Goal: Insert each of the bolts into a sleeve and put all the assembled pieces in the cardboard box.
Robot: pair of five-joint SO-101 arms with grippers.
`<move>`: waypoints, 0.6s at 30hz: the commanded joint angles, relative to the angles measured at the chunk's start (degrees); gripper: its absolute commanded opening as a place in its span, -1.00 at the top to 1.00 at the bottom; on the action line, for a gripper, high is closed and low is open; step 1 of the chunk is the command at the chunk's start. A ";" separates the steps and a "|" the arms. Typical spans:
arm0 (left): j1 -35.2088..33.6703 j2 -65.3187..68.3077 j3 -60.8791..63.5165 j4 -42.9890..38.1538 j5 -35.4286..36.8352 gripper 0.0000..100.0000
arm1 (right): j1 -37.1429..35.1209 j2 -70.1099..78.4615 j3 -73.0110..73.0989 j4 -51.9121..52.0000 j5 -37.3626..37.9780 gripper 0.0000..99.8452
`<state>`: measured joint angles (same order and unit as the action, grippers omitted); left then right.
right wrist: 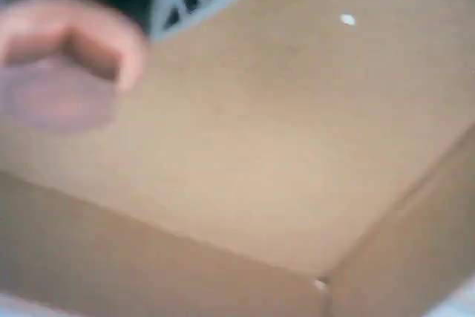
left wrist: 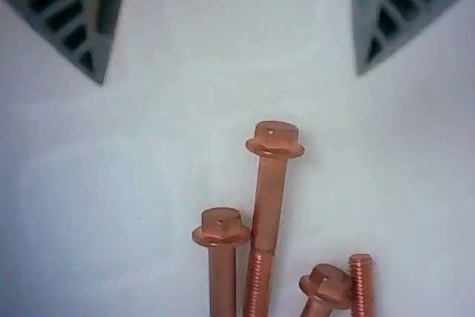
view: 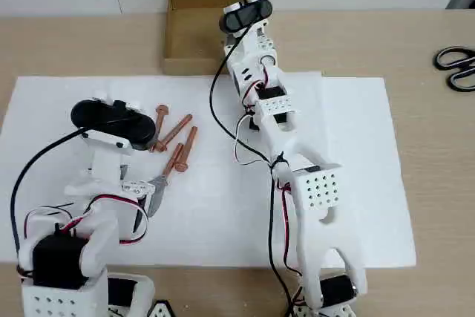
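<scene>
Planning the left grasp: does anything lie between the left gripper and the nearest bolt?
No: in the left wrist view, bare white sheet runs from the left gripper to the nearest bolt.

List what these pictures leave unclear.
- Right wrist view: coppery blob before the box, too blurred to identify.
- High view: the right arm covers part of the box's inside.
- Left wrist view: bolts cut off by the edge, so their count is unsure.
</scene>
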<state>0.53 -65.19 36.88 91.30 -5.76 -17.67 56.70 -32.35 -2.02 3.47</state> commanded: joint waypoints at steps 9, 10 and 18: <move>0.09 -0.26 -1.71 -1.14 -0.18 0.59 | 0.66 -2.33 -4.75 2.07 0.70 0.65; 0.09 -0.26 -1.71 -1.14 -0.18 0.59 | 0.66 -2.42 -4.75 2.07 0.70 0.65; 0.09 -0.26 -2.15 -1.32 -0.18 0.59 | 0.75 -19.21 -4.75 22.29 0.44 0.65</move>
<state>0.53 -65.19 36.88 91.30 -5.76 -17.49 50.64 -33.85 10.73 3.65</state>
